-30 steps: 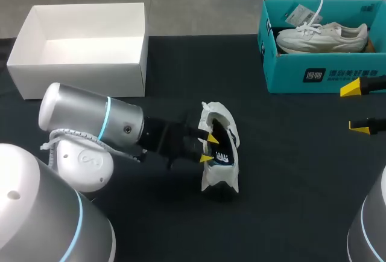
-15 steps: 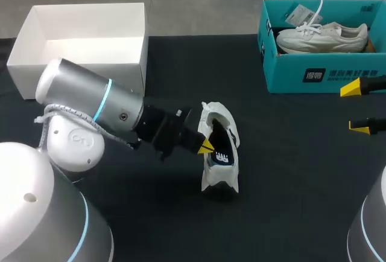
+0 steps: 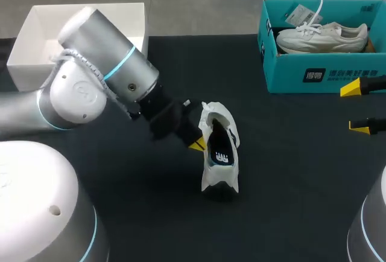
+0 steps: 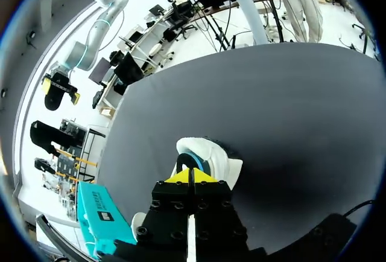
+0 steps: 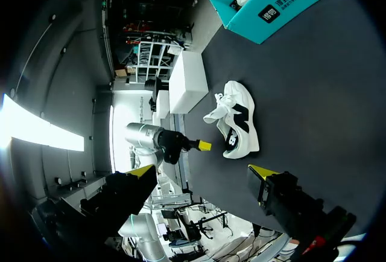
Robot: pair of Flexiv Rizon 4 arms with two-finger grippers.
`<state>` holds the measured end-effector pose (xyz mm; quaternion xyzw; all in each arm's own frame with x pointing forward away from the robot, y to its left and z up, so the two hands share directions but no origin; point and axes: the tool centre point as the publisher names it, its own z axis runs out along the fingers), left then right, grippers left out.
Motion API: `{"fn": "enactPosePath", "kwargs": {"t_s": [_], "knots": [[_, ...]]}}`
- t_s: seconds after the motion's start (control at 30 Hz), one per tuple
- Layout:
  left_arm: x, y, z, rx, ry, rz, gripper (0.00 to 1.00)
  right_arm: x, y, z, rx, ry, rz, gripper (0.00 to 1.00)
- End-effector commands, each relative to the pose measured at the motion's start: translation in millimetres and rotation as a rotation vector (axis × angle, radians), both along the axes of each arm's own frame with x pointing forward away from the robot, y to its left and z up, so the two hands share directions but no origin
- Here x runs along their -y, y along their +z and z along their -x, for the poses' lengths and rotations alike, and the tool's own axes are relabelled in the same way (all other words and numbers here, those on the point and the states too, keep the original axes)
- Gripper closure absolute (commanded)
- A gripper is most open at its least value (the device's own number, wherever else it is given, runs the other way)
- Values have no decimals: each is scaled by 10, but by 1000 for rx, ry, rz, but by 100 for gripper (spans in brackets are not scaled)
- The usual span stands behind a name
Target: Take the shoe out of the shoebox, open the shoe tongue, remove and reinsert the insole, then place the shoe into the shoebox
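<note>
1. One white cloth shoe with a dark inside point(image 3: 220, 147) lies on the black table top point(image 3: 289, 189), near the middle; it is out of both boxes; its mouth is spread wide, so the dark inside shows from above.
2. The left gripper point(image 3: 197, 145) is just beside the shoe, on the side that faces the white box; its two yellow tips are pressed tight together, and I can see nothing between them; in the left wrist view the shoe's open mouth is right ahead of the tips; in the right wrist view a small gap shows between the tips and the shoe.
3. The silver left arm point(image 3: 102, 75) comes in from the left and crosses in front of the white box.
4. The right gripper point(image 3: 356, 108) is at the right edge of the table, well apart from the shoe on the table; its two fingers stand wide apart and hold nothing; it is near the front wall of the teal box.
5. The teal cardboard shoebox point(image 3: 289, 72) stands at the far right of the table; a second white shoe with white laces point(image 3: 322, 37) lies inside it.
6. The white open cardboard box point(image 3: 36, 32) stands at the far left of the table; the part of it that I can see has nothing in it.
</note>
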<state>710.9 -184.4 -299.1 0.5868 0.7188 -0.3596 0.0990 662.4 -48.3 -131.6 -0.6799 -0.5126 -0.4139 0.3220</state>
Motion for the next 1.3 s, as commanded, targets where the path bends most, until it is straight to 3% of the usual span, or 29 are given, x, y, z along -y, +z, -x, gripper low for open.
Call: {"fn": "enactPosePath", "kwargs": {"t_s": [0.03, 0.17, 0.33, 0.57, 0.63, 1.03, 1.3], "knots": [[-32, 100, -31, -19, -145, -320, 100, -4, 4, 50, 1, -8, 4, 0], [-58, 103, -12, 1, -182, -416, 100, -4, 4, 50, 1, -8, 4, 0], [-60, 90, 9, 20, -201, -461, 100, -4, 4, 50, 1, -8, 4, 0], [-25, 179, 25, -28, -134, -470, 100, -4, 4, 50, 1, -8, 4, 0], [18, 228, 22, -72, -63, -425, 100, -4, 4, 50, 1, -8, 4, 0], [18, 228, 22, -72, -63, -425, 100, -4, 4, 50, 1, -8, 4, 0], [161, 18, 15, 31, -198, -445, 100, -4, 4, 50, 1, -8, 4, 0]]}}
